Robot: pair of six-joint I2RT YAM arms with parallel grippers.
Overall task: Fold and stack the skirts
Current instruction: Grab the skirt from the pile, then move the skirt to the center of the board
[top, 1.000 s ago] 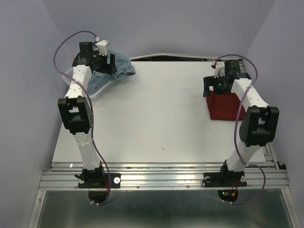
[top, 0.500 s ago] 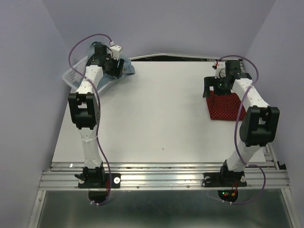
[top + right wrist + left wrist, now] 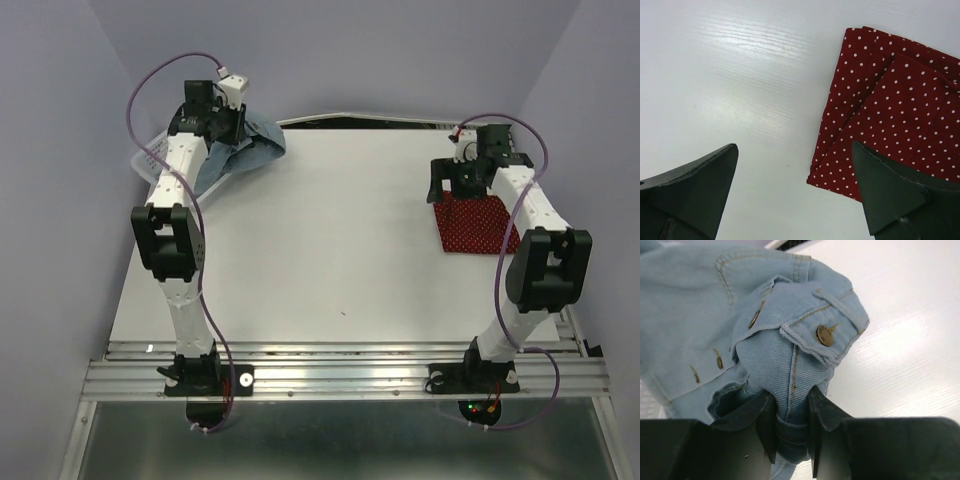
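Left wrist view, closest in: the left gripper [image 3: 790, 432] has its two dark fingers [image 3: 767, 427] pinched on a bunched fold of the light blue denim skirt [image 3: 765, 310], the cloth squeezed between them and bulging out above. Just beyond the grip a waistband corner with a brass button [image 3: 824, 335] juts up, and more buttons run along the placket to the left; past it lies the white table [image 3: 900, 340]. Right wrist view: the right gripper [image 3: 794, 147] stands wide open over bare tabletop, holding nothing, with the folded red skirt [image 3: 890, 110] beside and partly under its right finger [image 3: 890, 195]. Only the top view places both: the denim skirt [image 3: 258, 152] hangs at the far left corner, trailing from the white mesh basket [image 3: 145, 165], while the red skirt [image 3: 475, 225] lies flat near the right edge, well apart. The pinch itself is hidden there.
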